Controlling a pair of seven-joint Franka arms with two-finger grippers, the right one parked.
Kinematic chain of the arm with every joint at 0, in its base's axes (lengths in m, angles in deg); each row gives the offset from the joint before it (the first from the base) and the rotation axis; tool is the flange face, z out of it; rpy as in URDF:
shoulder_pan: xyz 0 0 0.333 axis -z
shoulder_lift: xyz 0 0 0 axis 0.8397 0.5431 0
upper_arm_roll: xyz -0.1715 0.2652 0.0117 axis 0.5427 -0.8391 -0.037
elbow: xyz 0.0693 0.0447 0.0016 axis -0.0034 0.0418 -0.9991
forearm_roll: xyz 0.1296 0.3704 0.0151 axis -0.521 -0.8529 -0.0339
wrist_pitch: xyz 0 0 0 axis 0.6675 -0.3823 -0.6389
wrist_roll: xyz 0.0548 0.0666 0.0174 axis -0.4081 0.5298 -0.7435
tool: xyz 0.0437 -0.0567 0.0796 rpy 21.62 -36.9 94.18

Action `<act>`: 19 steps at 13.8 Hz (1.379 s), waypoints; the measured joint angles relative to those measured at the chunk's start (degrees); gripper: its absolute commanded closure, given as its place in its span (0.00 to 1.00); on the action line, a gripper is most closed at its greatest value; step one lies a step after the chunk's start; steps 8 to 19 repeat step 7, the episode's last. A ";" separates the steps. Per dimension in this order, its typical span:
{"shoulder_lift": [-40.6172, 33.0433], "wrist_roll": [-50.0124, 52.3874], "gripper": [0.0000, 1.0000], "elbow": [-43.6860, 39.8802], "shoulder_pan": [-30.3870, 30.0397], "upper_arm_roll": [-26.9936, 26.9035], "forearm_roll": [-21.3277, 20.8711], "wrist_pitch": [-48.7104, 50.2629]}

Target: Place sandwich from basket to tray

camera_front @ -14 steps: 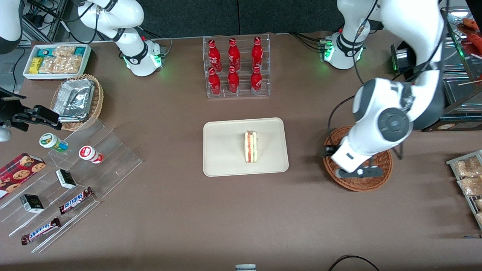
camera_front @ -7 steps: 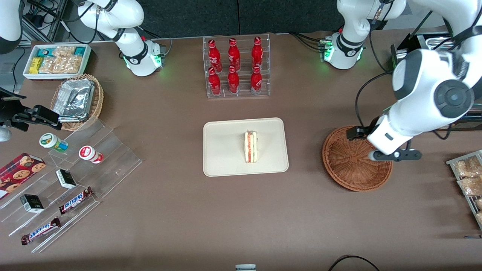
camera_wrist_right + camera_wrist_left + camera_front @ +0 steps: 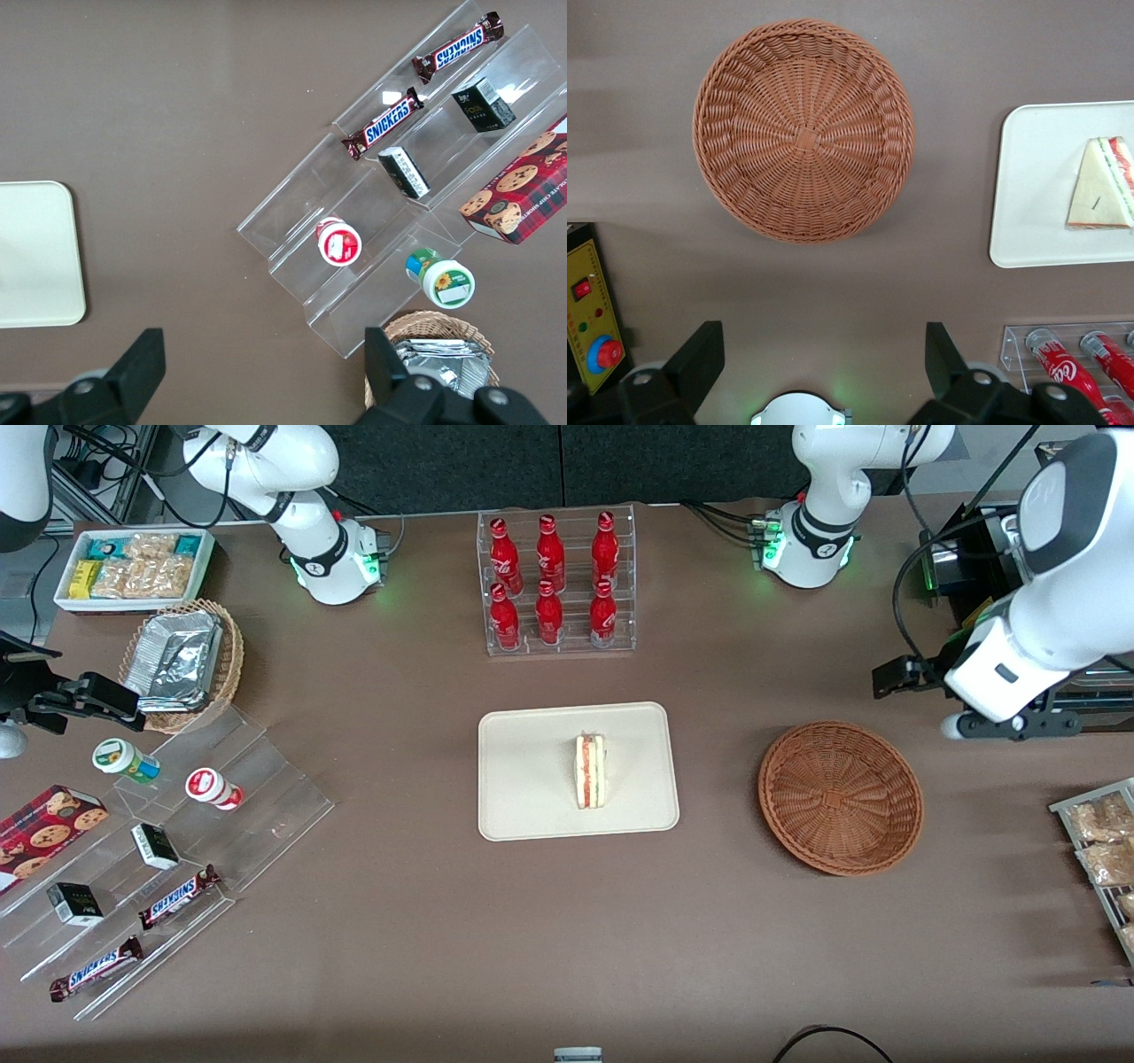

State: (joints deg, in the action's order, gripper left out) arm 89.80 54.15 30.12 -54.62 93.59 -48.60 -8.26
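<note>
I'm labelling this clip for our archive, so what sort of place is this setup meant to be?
Probably a lab mock-up of a snack shop: red soda bottles in a clear rack, Snickers bars on acrylic steps, a sandwich on a tray. The basket holds nothing; the pincer hovers open above the table, clear of it.

The left arm's gripper (image 3: 819, 367) has risen and swung away from the basket (image 3: 840, 797), toward the working arm's end of the table and farther from the front camera. A second ago it hung low over the basket, hiding much of it; now the whole woven bowl shows, with nothing inside. The fingers are spread wide apart.
</note>
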 measured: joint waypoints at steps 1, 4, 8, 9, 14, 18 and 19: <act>-0.34 0.00 0.00 -0.37 -0.07 0.08 -0.30 0.58; -1.35 -0.01 0.00 -1.15 -0.50 0.06 -1.85 1.12; -2.31 -0.31 0.00 -1.35 -1.17 0.03 -2.21 1.20; -2.31 -0.31 0.00 -1.35 -1.17 0.03 -2.21 1.20; -2.31 -0.31 0.00 -1.35 -1.17 0.03 -2.21 1.20; -2.31 -0.31 0.00 -1.35 -1.17 0.03 -2.21 1.20; -2.31 -0.31 0.00 -1.35 -1.17 0.03 -2.21 1.20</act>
